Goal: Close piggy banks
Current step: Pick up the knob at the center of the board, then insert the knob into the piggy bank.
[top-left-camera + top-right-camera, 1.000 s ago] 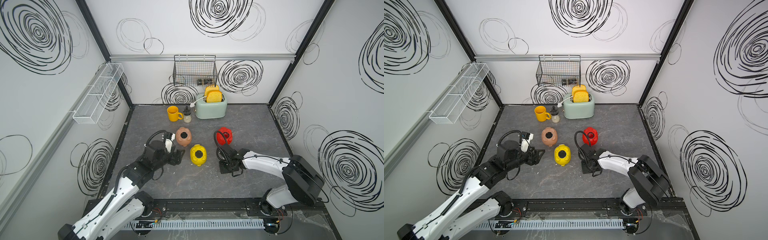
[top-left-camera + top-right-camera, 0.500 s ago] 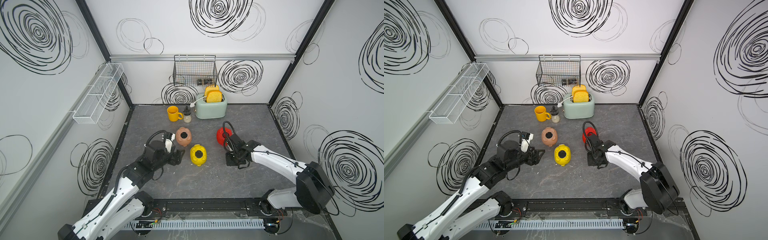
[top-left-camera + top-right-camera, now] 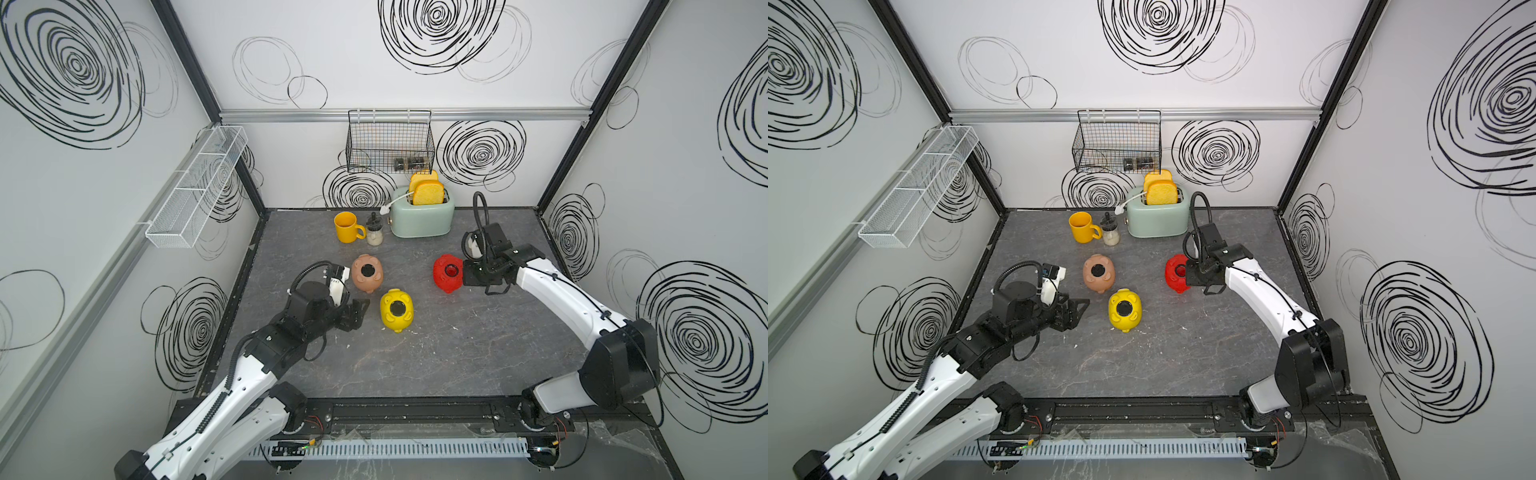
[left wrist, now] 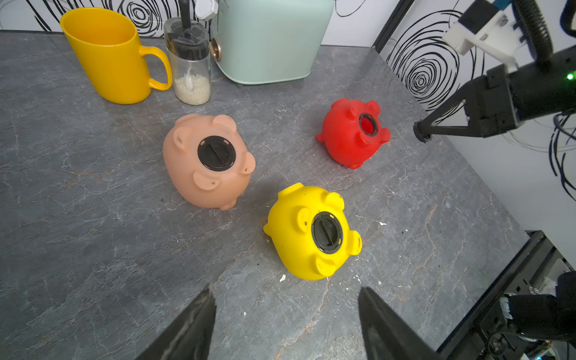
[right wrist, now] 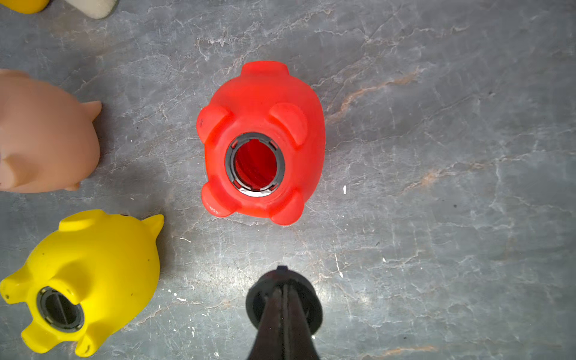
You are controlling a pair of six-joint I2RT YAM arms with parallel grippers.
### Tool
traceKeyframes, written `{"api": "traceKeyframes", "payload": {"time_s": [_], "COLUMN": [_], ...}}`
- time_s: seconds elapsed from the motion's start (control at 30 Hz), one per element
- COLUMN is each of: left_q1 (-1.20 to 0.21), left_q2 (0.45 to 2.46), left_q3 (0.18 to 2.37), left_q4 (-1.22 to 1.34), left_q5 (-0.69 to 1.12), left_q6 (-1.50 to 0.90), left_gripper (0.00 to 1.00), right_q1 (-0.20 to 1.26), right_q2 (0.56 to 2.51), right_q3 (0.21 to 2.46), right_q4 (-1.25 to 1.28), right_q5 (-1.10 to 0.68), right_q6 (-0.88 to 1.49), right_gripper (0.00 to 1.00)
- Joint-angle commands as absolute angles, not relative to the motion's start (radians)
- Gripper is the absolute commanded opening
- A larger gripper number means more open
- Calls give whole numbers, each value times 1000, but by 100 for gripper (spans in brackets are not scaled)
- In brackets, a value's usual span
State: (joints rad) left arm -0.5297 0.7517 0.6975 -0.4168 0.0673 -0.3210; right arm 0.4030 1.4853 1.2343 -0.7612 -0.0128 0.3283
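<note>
Red pig open

In front of the toaster point(image 3: 422, 220), on the counter point(image 3: 457, 353), the pink pig point(image 3: 359, 284) and yellow pig point(image 3: 388, 322) are stopped with fitted plugs point(image 4: 216, 153); the red pig point(image 5: 261, 93) is left open. A loose plug point(image 5: 258, 300), indistinct in both top views, is grasped by the clenched right claw point(image 5: 283, 277). The left claw point(image 4: 285, 293) is released.

Both top views look steeply down from above the near edge, covering the whole table point(image 3: 457, 353). The left wrist camera faces far-right from low at near left; the right wrist camera looks straight down, close. All views share the red piggy bank point(image 5: 265, 99).
</note>
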Motion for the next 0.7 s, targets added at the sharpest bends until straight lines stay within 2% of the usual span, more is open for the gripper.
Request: {"api": "traceKeyframes", "payload": {"time_s": [0.0, 0.2, 0.67], "left_q1": [-528, -530, -535], "left_q2": [739, 729, 717], "left_q3": [691, 690, 687], "left_q4": [-377, -378, -377], "left_q5": [76, 76, 77], "left_q6": [-308, -308, -308], "left_gripper": [76, 76, 76], "right_q1": [395, 394, 417], "right_q2": [1529, 1605, 1701], "right_q3": [1309, 1396, 1397], "right_q4": [-795, -803, -737], "right_q5": [-30, -36, -70], "right_q6": [252, 362, 526], "right_gripper": [0, 0, 0]}}
